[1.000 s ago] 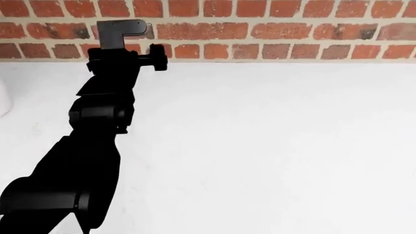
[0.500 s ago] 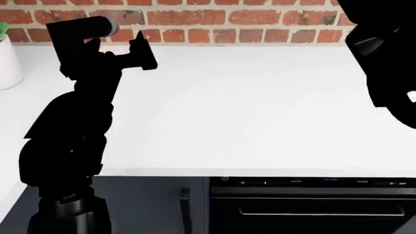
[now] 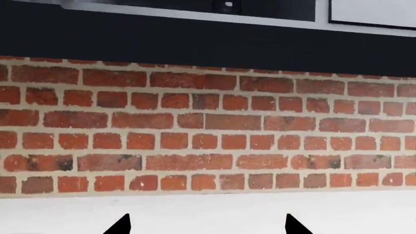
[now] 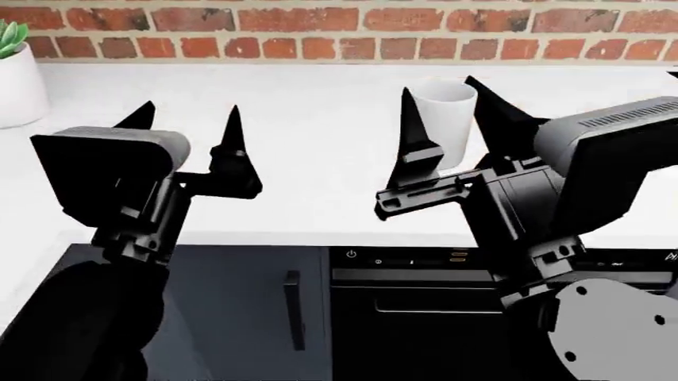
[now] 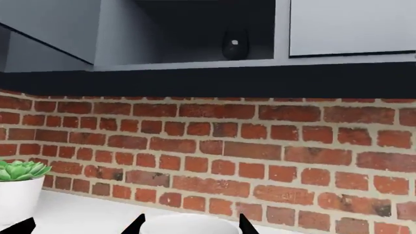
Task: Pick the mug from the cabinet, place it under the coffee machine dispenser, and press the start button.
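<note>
The mug [image 4: 446,111], a plain white cup, shows between the two black fingers of my right gripper [image 4: 439,94], which is shut on it above the white counter [image 4: 317,135]. In the right wrist view the mug's rim [image 5: 188,225] fills the gap between the fingertips of the right gripper [image 5: 192,224]. My left gripper [image 4: 189,117] stands open over the counter's front left with nothing in it; the left wrist view shows that gripper [image 3: 206,225] facing the brick wall. The coffee machine dispenser is out of view.
A white plant pot [image 4: 17,89] with a green plant [image 5: 19,170] stands at the counter's far left. A brick wall [image 4: 350,36] backs the counter, with an open upper cabinet [image 5: 195,29] holding a dark object [image 5: 235,45]. An oven panel [image 4: 456,256] and a drawer handle [image 4: 292,309] lie below.
The head view has shifted back and down, bringing the counter's front edge and the oven closer. My right arm has come down into view holding the mug. The left gripper has lowered toward the counter front.
</note>
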Robot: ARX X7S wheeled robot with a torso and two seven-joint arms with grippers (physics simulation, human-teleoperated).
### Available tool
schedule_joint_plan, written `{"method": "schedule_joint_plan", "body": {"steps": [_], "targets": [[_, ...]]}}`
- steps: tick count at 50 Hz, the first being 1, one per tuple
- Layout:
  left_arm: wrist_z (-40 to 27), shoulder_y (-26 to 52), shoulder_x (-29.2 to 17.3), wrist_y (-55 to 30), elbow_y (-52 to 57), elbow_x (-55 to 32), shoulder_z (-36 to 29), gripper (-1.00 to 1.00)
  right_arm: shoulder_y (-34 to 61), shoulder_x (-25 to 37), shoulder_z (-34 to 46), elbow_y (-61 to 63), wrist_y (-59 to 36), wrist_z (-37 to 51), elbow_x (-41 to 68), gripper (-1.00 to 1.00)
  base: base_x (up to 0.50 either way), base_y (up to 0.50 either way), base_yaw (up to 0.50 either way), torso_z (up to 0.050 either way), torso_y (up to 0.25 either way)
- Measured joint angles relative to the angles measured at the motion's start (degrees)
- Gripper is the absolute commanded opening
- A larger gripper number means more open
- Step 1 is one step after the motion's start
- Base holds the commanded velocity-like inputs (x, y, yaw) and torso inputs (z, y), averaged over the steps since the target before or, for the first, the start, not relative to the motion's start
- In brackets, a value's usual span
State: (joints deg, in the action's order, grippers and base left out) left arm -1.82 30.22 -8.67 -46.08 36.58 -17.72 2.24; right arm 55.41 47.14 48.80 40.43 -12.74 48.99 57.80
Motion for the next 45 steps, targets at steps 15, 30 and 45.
{"method": "schedule_joint_plan", "body": {"steps": [15, 30, 45], "targets": [[-0.7, -5.7, -0.6, 1.3, 5.2, -0.2, -1.3, 1.00, -14.9, 1.8, 2.2, -2.9, 11.6, -4.1, -12.0, -1.00, 0.02, 0.00, 0.50, 0.000, 0.000], [-13.5, -7.2, -8.6, 0.1, 17.4, -13.8, -0.2, 1.00, -17.5, 5.3, 2.9, 7.5, 10.5, -1.2, -17.3, -1.00, 0.02, 0.00, 0.50, 0.000, 0.000], [-32.2, -10.1, -28.7, 22.0, 22.0, -22.0, -9.8, 1.00, -17.2, 7.4, 3.2, 14.8, 8.3, 1.2, -19.0, -1.00, 0.02, 0.01, 0.50, 0.000, 0.000]]}}
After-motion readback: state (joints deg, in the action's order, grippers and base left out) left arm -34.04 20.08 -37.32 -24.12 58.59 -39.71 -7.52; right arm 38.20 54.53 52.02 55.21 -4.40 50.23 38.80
